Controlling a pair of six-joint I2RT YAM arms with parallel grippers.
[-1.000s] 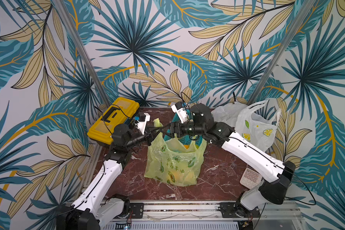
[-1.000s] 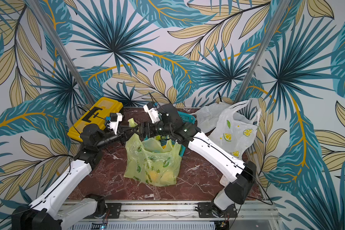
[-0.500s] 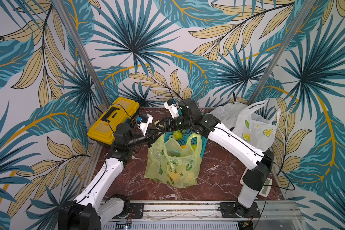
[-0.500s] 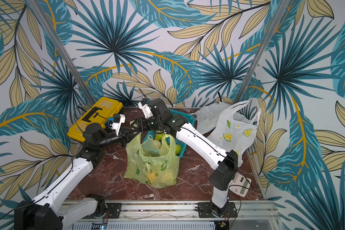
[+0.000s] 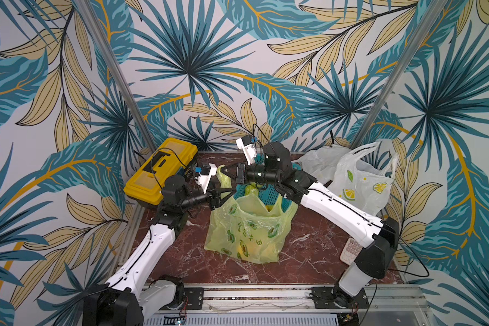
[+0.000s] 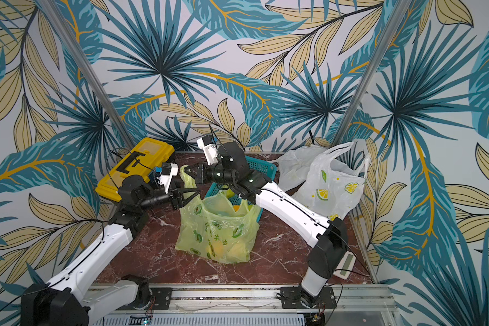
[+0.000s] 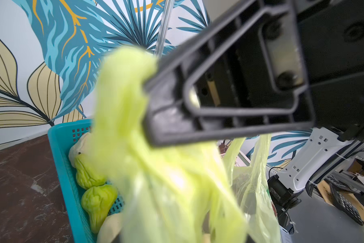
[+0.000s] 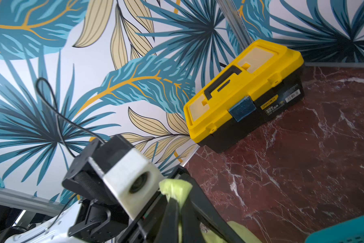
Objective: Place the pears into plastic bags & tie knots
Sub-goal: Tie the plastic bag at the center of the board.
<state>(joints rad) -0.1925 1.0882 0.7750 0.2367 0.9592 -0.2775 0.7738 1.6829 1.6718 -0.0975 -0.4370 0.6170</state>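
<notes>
Am watching right gripper (image 5: 224,172) pinching lime-green bag (image 5: 249,228) by handle, centre frame. Left gripper (image 5: 225,198) fingers standing spread at bag rim. Pears (image 7: 98,202) lying in teal basket (image 7: 59,151) behind, others showing inside bag. Am fearing thin handle slipping, mouth sagging shut.

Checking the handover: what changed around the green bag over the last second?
The right claw swung over to the left claw and shut on the handle of the lime-green bag; the left claw opened, releasing it. The teal basket and toolbox stayed put.
</notes>
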